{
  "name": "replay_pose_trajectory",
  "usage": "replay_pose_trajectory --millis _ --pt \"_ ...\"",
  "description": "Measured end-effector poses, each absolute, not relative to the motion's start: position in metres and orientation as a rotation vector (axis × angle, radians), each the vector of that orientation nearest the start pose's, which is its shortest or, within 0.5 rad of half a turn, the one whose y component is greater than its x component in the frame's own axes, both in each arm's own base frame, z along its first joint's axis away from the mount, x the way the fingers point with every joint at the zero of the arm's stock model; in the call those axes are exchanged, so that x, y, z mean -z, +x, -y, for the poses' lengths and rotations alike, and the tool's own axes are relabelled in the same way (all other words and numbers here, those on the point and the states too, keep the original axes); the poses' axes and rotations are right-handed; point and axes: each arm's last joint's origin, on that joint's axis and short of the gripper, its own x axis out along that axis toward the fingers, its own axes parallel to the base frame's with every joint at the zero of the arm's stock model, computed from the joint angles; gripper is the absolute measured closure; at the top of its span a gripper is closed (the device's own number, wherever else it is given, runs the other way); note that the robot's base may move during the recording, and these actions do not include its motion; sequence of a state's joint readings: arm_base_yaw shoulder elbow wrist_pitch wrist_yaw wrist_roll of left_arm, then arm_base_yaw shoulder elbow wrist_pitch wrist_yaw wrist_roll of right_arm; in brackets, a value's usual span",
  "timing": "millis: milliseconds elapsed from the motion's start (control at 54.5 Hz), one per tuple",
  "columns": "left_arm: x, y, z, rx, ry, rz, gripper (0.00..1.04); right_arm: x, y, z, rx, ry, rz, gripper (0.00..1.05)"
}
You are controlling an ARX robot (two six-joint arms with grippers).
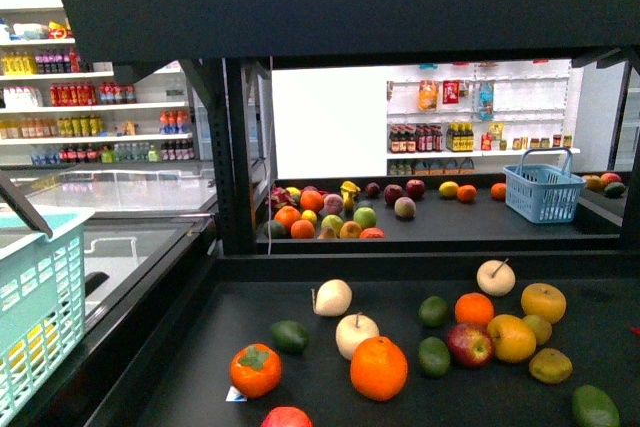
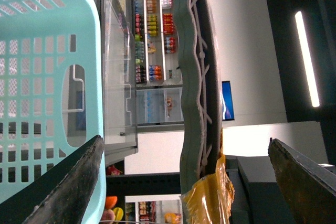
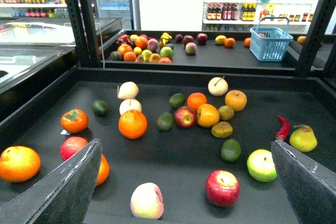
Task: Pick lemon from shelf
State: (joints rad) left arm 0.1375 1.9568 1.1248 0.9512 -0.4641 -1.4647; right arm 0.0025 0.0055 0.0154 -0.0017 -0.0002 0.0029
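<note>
Lemon (image 1: 511, 338), by best guess the yellow oval fruit, lies on the near deck of the shelf (image 1: 200, 347), toward the robot's right. Touches a red apple (image 1: 469, 344) on its left side and a small olive fruit (image 1: 537, 327) on its right. Sits just in front of an orange (image 1: 474, 308), with a rounder yellow fruit (image 1: 543, 302) behind and to the right. Shows in the right wrist view too (image 3: 208, 115), in the middle of the same cluster. Cannot be told for certain from the other yellow fruits; another yellow one (image 1: 449, 189) rests on the far deck, well apart.

Right pincer (image 3: 185, 145) hovers over the front of the near deck, fingers wide apart, nothing between them, well short of the lemon. Left pincer (image 2: 185, 141) also gapes empty, held off to the side just beside a teal basket (image 2: 47, 77) and pointed away from the fruit.

Looks like the very start: approach not yet made, nothing gripped. Falls to the right arm, judging by its view and side. Calls next for a reach forward and down over the cluster, then lining the fingers up so that one slips into the thin gap by the apple and the other by the olive fruit. Risks nudging the neighbours or rolling the lemon, since all sit loose on a flat deck. Calls for a firm close only once both fingers flank the lemon, then a straight lift.
</note>
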Motion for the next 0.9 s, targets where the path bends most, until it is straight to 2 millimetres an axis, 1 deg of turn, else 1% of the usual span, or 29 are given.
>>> replay_pose_trajectory --millis 184,275,349,367,404,477,551,588,624,643,698,790,845,863,900 --pt "-0.232 0.398 -0.072 -0.479 -1.337 0.464 0.08 -0.168 0.097 0.0 -0.003 0.003 0.008 0.07" --pt "-0.243 0.388 -0.068 -0.518 -1.223 0.401 0.08 -0.168 0.097 0.0 -0.003 0.003 0.008 0.07" --pt "-0.258 0.377 -0.06 -0.518 -1.092 0.379 0.08 -0.168 0.097 0.0 -0.003 0.003 0.008 0.07" --pt "-0.264 0.374 -0.057 -0.509 -1.035 0.368 0.08 -0.168 0.097 0.0 -0.003 0.003 0.008 0.07" --pt "-0.276 0.367 -0.048 -0.472 -0.947 0.362 0.08 -0.168 0.097 0.0 -0.003 0.003 0.008 0.07" --pt "-0.298 0.346 -0.026 -0.389 -0.698 0.368 0.08 -0.168 0.097 0.0 -0.003 0.003 0.008 0.07" --pt "-0.307 0.326 -0.007 -0.316 -0.484 0.336 0.08 -0.168 0.097 0.0 -0.003 0.003 0.008 0.07" --pt "-0.308 0.314 0.002 -0.277 -0.37 0.31 0.08 -0.168 0.097 0.0 -0.003 0.003 0.008 0.07" --pt "-0.306 0.305 0.008 -0.252 -0.292 0.286 0.08 -0.168 0.097 0.0 -0.003 0.003 0.008 0.07" --pt "-0.303 0.297 0.013 -0.233 -0.228 0.263 0.08 -0.168 0.097 0.0 -0.003 0.003 0.008 0.07" --pt "-0.293 0.279 0.021 -0.195 -0.114 0.227 0.08 -0.168 0.097 0.0 -0.003 0.003 0.008 0.07" --pt "-0.279 0.252 0.029 -0.16 -0.035 0.195 0.08 -0.168 0.097 0.0 -0.003 0.003 0.008 0.07" --pt "-0.273 0.237 0.032 -0.057 -0.011 0.106 0.17 -0.168 0.097 0.0 -0.003 0.002 0.008 0.07" --pt "-0.271 0.233 0.032 -0.044 -0.008 0.089 0.19 -0.168 0.097 0.0 -0.003 0.003 0.008 0.07" --pt "-0.262 0.219 0.033 -0.02 0.0 0.038 0.26 -0.168 0.097 0.0 -0.003 0.003 0.008 0.07"
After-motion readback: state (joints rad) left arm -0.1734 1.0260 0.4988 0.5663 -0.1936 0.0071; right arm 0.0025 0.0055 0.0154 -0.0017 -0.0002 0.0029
